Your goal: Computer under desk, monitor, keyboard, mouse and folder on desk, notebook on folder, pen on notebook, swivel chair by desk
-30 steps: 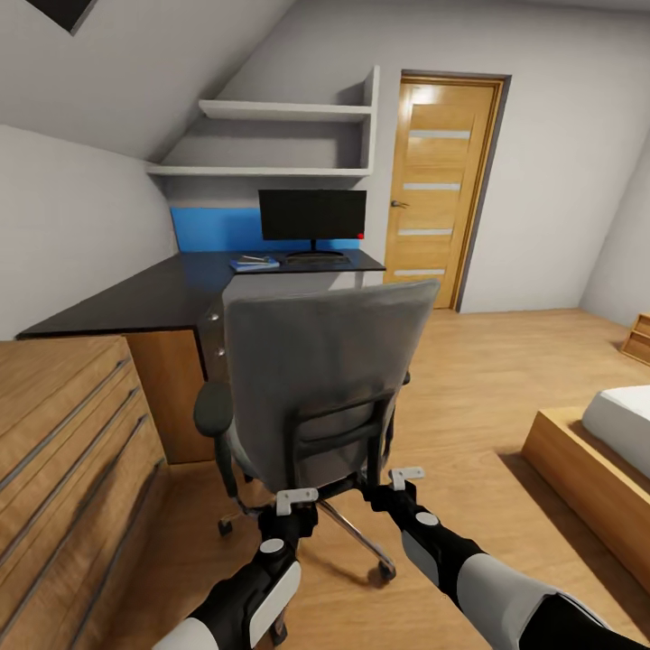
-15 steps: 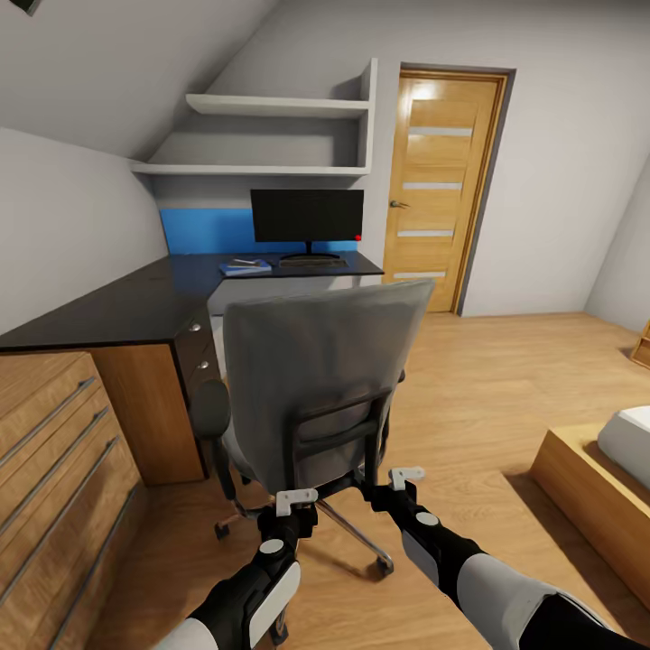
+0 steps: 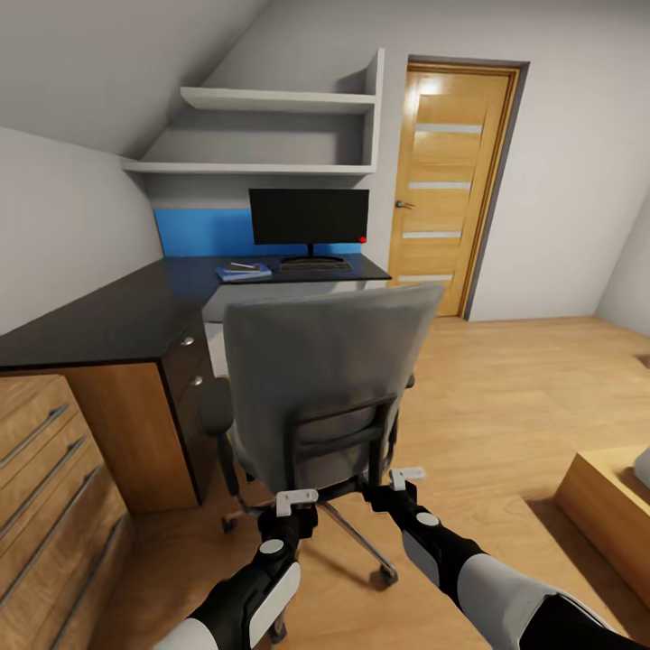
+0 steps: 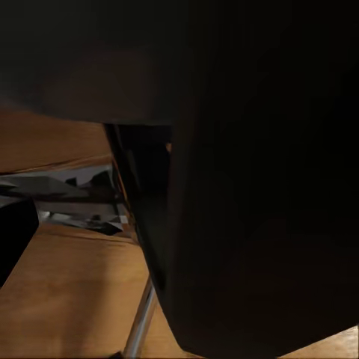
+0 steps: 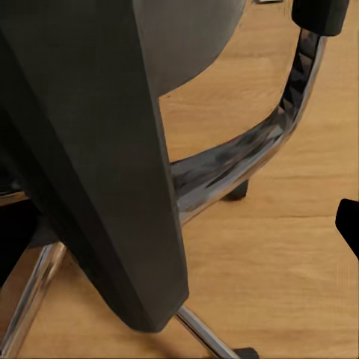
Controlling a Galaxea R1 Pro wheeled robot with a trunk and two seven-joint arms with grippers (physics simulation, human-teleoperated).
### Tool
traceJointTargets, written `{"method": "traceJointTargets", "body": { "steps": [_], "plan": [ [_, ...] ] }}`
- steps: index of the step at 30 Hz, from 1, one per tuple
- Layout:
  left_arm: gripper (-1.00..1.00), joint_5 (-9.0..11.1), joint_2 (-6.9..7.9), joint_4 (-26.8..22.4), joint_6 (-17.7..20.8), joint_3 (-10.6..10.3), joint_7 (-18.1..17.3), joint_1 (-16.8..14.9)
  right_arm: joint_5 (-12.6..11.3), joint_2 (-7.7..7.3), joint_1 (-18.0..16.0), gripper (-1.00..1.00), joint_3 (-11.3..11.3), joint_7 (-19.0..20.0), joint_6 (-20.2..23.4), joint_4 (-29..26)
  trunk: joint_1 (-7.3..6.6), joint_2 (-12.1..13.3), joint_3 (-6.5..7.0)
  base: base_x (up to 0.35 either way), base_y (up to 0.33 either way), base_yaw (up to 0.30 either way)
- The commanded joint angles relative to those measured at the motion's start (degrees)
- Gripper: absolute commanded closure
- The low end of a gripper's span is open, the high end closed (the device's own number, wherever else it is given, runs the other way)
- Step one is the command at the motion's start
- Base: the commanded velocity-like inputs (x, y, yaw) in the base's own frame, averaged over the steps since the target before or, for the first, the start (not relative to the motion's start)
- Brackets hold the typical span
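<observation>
The grey swivel chair (image 3: 325,379) stands in mid-view with its back to me, just short of the black L-shaped desk (image 3: 117,316). On the desk's far wing are the monitor (image 3: 309,217), the keyboard (image 3: 311,264) at its foot, and the blue folder (image 3: 242,272) with the thin white pen (image 3: 241,266) on it. I cannot make out the notebook. The mouse and the computer are hidden. My left gripper (image 3: 296,499) and right gripper (image 3: 406,476) sit at the bottom of the chair's black back frame (image 5: 97,149), fingers spread apart.
A light-wood drawer chest (image 3: 45,487) fills the near left beside the desk drawers (image 3: 188,361). A bed frame corner (image 3: 605,496) is at the right. A wooden door (image 3: 451,181) and wall shelves (image 3: 271,99) stand behind the desk. Bare floor (image 3: 515,379) stretches right of the chair.
The whole view has shifted: the chest and bed have slid outward and the desk looks nearer. The chair and both grippers keep the same place in the picture.
</observation>
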Motion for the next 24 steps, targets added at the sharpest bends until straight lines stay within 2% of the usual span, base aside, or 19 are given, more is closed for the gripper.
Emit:
{"method": "traceJointTargets", "body": {
  "steps": [1, 24],
  "plan": [
    [-1.00, 0.1, 0.06, -0.1, 0.2, -0.4, 0.5, -0.1, -0.5, 0.01, -0.1, -1.00, 0.5, -0.1, -0.3, 0.1, 0.02, 0.0, -0.05, 0.318, 0.181, 0.000],
    [-1.00, 0.2, 0.06, 0.9, 0.2, -0.4, 0.5, -0.1, -0.5, 0.15, -0.1, -1.00, 0.5, -0.1, -0.3, 0.1, 0.02, 0.0, -0.05, 0.291, 0.209, 0.000]
  ]
}}
